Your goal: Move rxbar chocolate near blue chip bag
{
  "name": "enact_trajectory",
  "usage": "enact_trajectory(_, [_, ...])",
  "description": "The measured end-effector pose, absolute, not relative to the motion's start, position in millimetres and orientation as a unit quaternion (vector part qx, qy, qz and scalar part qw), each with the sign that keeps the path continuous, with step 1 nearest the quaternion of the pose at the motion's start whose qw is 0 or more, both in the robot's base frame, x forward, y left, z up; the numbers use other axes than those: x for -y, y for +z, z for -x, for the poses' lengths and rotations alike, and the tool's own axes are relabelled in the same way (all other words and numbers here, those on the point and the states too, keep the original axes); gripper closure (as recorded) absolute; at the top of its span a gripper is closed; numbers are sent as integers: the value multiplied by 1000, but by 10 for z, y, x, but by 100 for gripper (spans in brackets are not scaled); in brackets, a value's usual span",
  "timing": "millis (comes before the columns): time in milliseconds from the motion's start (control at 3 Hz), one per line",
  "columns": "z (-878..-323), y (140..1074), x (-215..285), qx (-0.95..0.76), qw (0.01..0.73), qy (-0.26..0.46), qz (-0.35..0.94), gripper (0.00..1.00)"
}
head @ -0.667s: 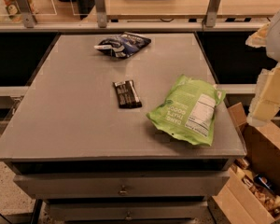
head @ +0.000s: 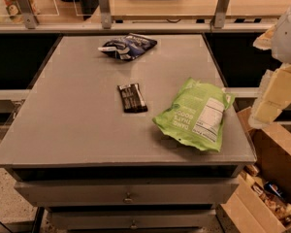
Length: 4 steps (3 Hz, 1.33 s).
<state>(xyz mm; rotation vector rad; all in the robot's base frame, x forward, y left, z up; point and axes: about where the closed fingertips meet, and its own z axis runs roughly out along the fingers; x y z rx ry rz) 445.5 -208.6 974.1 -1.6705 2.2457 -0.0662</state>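
The small flat black-wrapped rxbar chocolate (head: 132,97) lies left of the lime-green crinkled bag (head: 196,113), its long axis roughly toward the glossy dark blue chip bag (head: 127,46) beyond. The cream gripper (head: 271,98) hangs right of the green bag (grip state: open).

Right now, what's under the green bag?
Only the grey table shows around the lime-green bag; whatever lies beneath is covered. The gripper hangs off the table's right side.

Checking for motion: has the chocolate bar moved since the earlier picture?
No. The chocolate bar lies in the same spot on the table, equally far from the blue bag; the gripper hangs beyond the table's right edge.
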Motion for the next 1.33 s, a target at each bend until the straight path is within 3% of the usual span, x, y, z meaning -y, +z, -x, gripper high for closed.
enact_trajectory(1333, [-5416,8842,285,-784,206,91,579,0])
